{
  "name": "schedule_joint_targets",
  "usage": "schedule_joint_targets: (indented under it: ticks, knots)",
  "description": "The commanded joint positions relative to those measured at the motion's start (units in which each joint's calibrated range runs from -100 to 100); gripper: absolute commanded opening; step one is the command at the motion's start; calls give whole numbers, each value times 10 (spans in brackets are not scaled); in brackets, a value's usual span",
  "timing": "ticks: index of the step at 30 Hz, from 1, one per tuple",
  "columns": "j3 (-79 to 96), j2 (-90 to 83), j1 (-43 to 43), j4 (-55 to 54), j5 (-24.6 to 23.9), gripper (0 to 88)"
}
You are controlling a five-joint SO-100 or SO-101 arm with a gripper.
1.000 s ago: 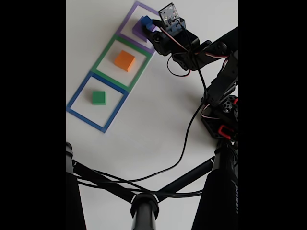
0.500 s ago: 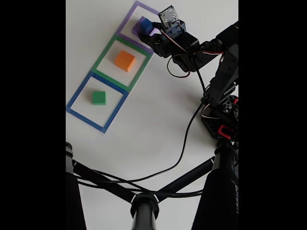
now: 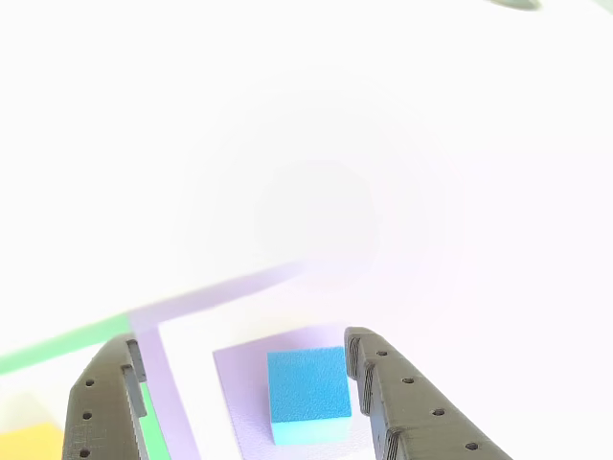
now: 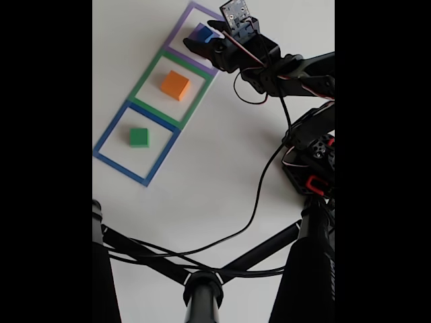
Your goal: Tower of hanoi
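While the wrist-side camera looks down past its own fingers, we find the gripper point(image 3: 238, 402) spread wide, holding nothing, one dark finger point(image 3: 105, 407) at the left of that view and the other at the right, with a clear gap to the block only at the left. Between them sits the blue cube point(image 3: 306, 393), resting on the pale-purple slab point(image 3: 244, 402); the right finger is right against its side. The slab lies inside the purple outline point(image 3: 220, 292), and a strip of the green outline point(image 3: 57, 347) and a corner of the orange cube point(image 3: 29, 446) show at the lower left.

Passing to the fixed view, we note a tripod point(image 4: 202, 286) and cabling nearest the camera, then the white table point(image 4: 222, 175). Further on, the green cube point(image 4: 139, 137) stands alone in the blue outline point(image 4: 111, 138), and the orange cube stands alone in the green outline. At the far end the gripper point(image 4: 200, 35) hangs over the blue cube point(image 4: 201, 31) in the purple outline.

We judge the step in hand to be the handling of the blue cube on the slab; whether it is about to be taken or has just been set down, we cannot tell. If it is a pick-up, the next move calls for a straight descent, fingers kept square to the cube's sides, then a firm closure without nudging the slab.
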Motion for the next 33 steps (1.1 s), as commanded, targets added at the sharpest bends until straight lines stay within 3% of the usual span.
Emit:
schedule_joint_targets:
  ticks: [1, 5, 10, 15, 20, 29, 33]
  knots:
    - [-78, -188, -1, 285, 0, 167]
    - [-225, -280, -15, 591, 0, 11]
    - [-447, -287, -52, 889, 0, 0]
    - [-607, -275, -127, 1068, 0, 0]
    - [-678, -266, -216, 1148, 0, 0]
    - [-674, -267, -325, 1128, 0, 2]
    - [-657, -268, -351, 1111, 0, 46]
